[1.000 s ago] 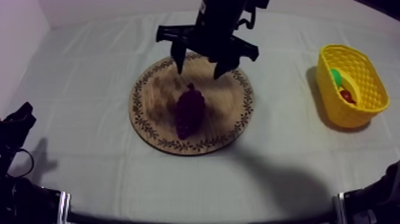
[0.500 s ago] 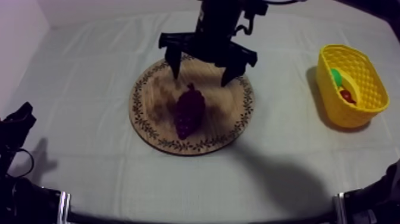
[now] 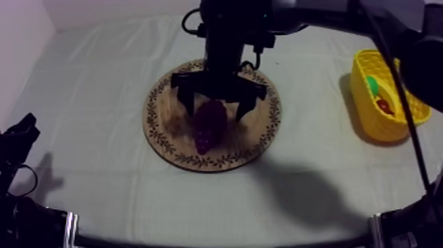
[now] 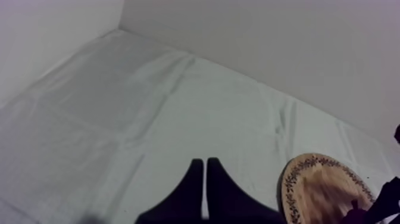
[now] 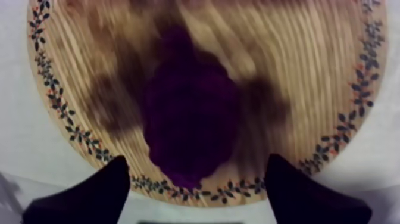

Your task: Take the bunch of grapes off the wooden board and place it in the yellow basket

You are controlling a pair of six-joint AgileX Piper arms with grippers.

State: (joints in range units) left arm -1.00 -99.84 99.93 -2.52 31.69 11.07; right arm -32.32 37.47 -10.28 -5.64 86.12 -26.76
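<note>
My right gripper spread wide, one finger either side of bunch of grapes, nothing pinched yet. Grapes lie near middle of wooden board, long axis crosswise to line between fingers, so jaws face narrow width. Right wrist view puts bunch directly beneath gripper. My judgement: lower a little, then close. Yellow basket well apart, on right arm's side. My left gripper pressed together, off board, farther from grapes

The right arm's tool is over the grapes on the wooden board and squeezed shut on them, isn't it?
Not shut: the right tool is open, fingers apart either side of the bunch of grapes on the wooden board; the right wrist view shows it.
</note>
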